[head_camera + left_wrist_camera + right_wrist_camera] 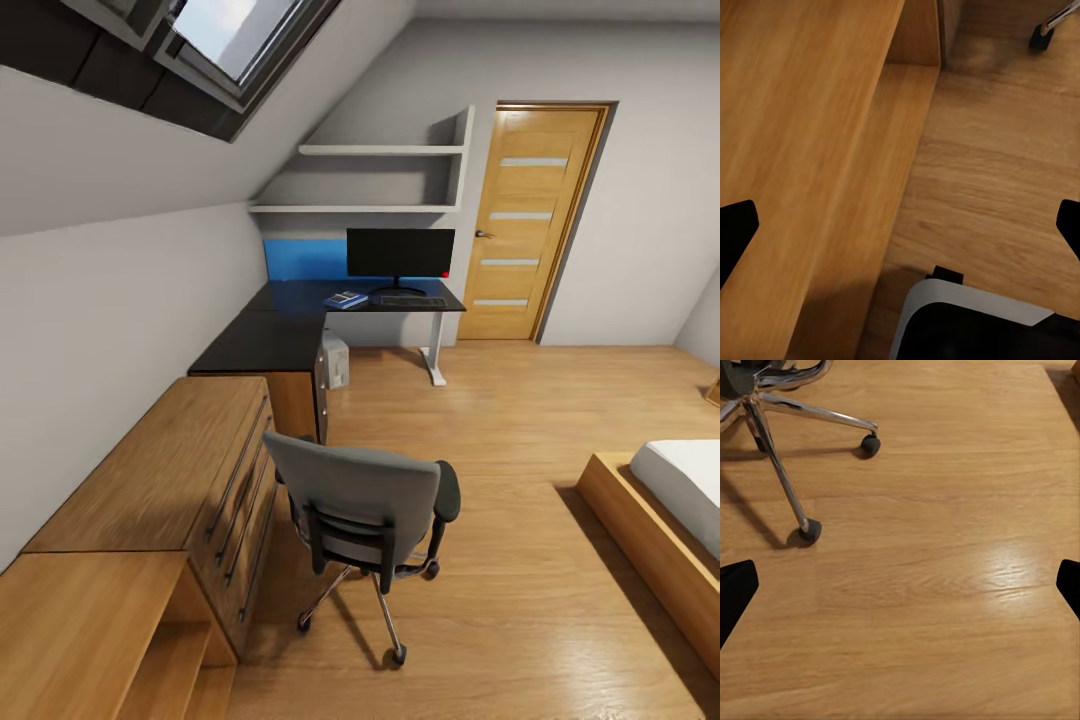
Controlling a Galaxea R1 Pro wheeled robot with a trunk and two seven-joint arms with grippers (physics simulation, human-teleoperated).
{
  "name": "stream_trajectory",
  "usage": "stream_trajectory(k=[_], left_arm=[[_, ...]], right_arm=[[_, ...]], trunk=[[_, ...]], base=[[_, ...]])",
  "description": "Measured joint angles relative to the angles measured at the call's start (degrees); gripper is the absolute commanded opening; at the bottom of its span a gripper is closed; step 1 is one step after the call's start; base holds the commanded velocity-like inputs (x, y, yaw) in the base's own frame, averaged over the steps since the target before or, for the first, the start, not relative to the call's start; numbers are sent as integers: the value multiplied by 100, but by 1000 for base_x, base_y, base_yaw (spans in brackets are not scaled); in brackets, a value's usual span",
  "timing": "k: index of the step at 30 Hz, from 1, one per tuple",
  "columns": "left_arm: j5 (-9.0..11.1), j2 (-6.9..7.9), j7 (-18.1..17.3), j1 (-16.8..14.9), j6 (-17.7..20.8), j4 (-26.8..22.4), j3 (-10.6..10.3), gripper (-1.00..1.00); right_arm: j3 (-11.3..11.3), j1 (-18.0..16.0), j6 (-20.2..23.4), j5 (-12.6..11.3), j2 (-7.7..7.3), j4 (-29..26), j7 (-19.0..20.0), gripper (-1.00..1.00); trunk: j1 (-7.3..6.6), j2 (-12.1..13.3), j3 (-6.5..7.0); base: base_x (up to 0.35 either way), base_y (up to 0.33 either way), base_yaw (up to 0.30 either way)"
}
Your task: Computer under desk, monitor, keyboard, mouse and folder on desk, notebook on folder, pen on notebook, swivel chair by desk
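Claws: left gripper (900, 225) and right gripper (900, 585) both hanging spread, empty.
Chair (360, 510): sitting ahead of them.
Advice: pushing squarely, slowly, toward the desk (300, 330).

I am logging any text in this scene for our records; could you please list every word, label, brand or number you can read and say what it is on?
None: no legible text shows in any view.
The monitor screen is blank black.
The keyboard keys are too small to read.
The blue item on the desk shows small markings, too blurred to read.
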Motion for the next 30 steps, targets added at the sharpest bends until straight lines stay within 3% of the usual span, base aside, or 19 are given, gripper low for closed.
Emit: stream_trajectory(k=[12,17,19,20,21,30], left_arm=[[-4,-24,29,0,-46,-82,-17,100],[11,-21,42,0,-10,-103,-12,100],[20,-8,11,0,677,-119,-6,100],[17,-4,8,0,821,-136,-7,100],[-1,-33,-10,0,1360,-294,-18,100],[-10,-116,-10,0,1411,-304,-19,100]], right_arm=[[13,0,-29,4,3,-8,2,100],[92,0,-27,151,-2,-18,14,100],[106,0,2,204,-5,-26,13,100],[106,0,2,205,-5,-26,13,100],[130,0,6,221,0,-1,16,100],[114,0,13,211,-14,4,16,100]], trunk=[[0,0,0],[109,-199,-89],[153,-279,-125],[175,-320,-143],[197,-360,-161],[395,-721,-323]], base=[[0,0,0],[0,0,0],[0,0,0],[0,0,0],[0,0,0],[0,0,0]])
